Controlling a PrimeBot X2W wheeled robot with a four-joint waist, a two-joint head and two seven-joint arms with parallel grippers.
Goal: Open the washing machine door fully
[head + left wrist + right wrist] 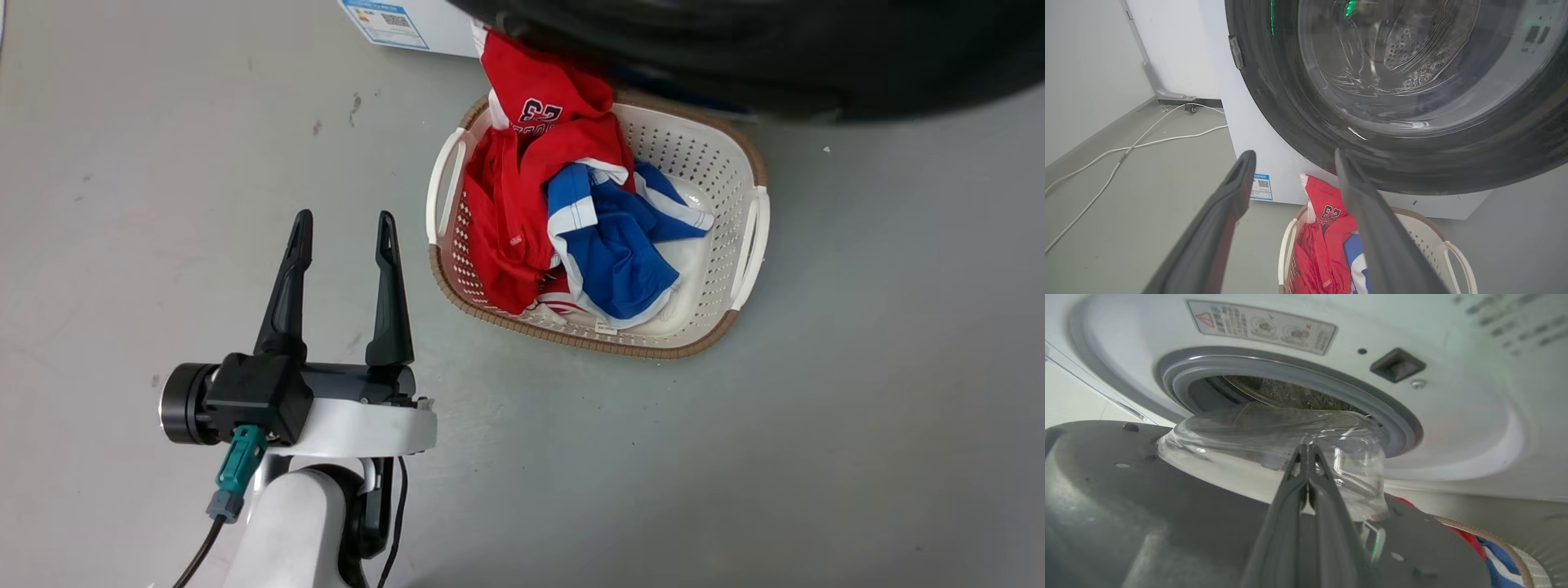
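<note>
The washing machine door point(1290, 106) has a glossy black rim and a clear glass centre, and it stands partly open from the white washing machine point(1257, 134). In the right wrist view I look at the door's grey inner face point(1126, 490) and glass bowl point(1241, 433), with the grey gasket point(1290, 369) and steel drum point(1274, 390) behind. My right gripper point(1307, 447) is shut, empty, its tips lying against the glass bowl. My left gripper point(344, 216) hangs open over the floor, left of the basket; its fingers point(1293, 153) point at the door's lower rim. The door point(735, 49) blurs across the head view's top.
A white laundry basket point(755, 237) with red and blue clothes stands on the grey floor under the door. A red garment point(539, 90) hangs over its far rim. White cables point(1126, 149) run along the floor left of the machine, near the wall. A blue label point(1260, 187) sits low on the machine.
</note>
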